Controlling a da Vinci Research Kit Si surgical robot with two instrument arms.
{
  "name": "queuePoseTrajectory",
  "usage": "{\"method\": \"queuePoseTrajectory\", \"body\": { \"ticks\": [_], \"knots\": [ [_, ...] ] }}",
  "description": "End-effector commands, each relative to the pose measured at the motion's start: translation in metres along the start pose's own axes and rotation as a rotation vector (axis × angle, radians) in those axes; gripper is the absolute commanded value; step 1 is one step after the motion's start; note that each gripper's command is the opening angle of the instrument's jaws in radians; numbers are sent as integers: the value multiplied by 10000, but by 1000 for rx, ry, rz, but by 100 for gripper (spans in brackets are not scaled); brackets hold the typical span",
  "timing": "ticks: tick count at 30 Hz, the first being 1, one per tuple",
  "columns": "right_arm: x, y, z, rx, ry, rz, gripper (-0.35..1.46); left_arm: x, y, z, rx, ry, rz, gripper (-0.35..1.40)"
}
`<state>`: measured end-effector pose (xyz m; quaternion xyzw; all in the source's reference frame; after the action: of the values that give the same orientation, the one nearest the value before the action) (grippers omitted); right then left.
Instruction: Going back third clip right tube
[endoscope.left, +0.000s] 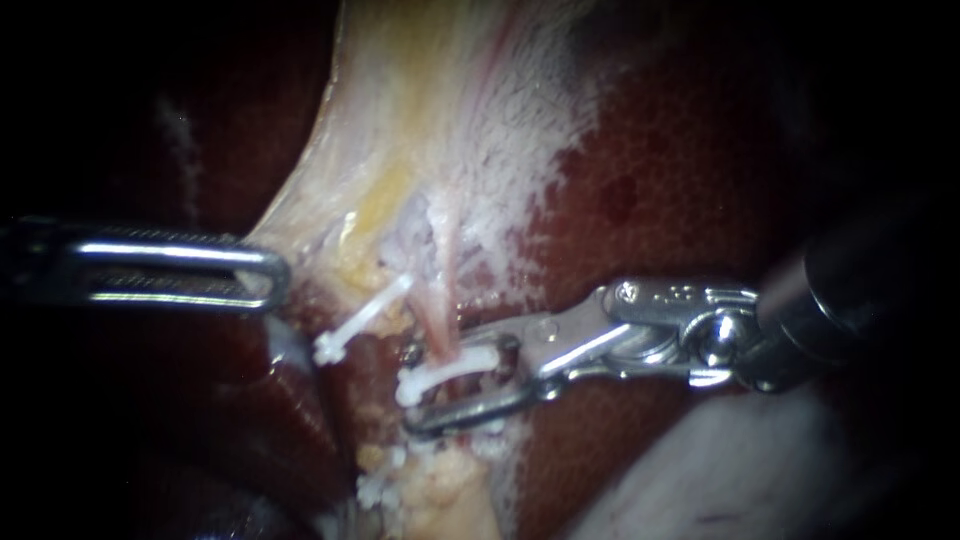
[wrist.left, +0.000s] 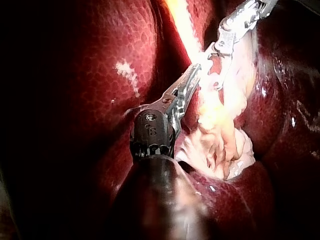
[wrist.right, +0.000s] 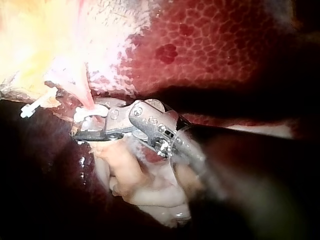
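Closest to the lens, the right instrument (endoscope.left: 412, 388) is reaching in from the right, its dark shaft filling that corner. Its jaws are standing spread, with a clear gap between them. In that gap a white clip (endoscope.left: 455, 362) is sitting across the pink right tube (endoscope.left: 438, 310), closed around it. Whether the metal is touching the clip, I cannot tell. Just up and to the left, a tilted clip (endoscope.left: 362, 318) is lying at the foot of the pale tissue (endoscope.left: 420, 120). Over on the left, the left instrument (endoscope.left: 270, 278) is lying level, jaws pressed together on that tissue's edge. Dark red liver (endoscope.left: 680, 180) is showing behind it all.
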<state>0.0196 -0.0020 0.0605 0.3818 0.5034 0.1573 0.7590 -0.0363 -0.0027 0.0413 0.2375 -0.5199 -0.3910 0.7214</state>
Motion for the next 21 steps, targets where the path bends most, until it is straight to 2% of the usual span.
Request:
{"method": "queuePoseTrajectory", "body": {
  "ticks": [1,4,10,14,21],
  "knots": [
    [0,0,-4,-3,1,-4,52,0,0,0,0,0,0,-35],
    [-3,-3,-12,-18,7,-4,53,0,0,0,0,0,0,-35],
    [-7,-6,-43,-93,29,-136,58,0,0,-1,1,0,0,-35],
    [-3,-6,-71,-172,44,-231,60,0,1,-1,1,0,0,-35],
    [6,-11,-111,-223,46,-286,60,1,2,-1,2,1,0,-35]
  ]
}}
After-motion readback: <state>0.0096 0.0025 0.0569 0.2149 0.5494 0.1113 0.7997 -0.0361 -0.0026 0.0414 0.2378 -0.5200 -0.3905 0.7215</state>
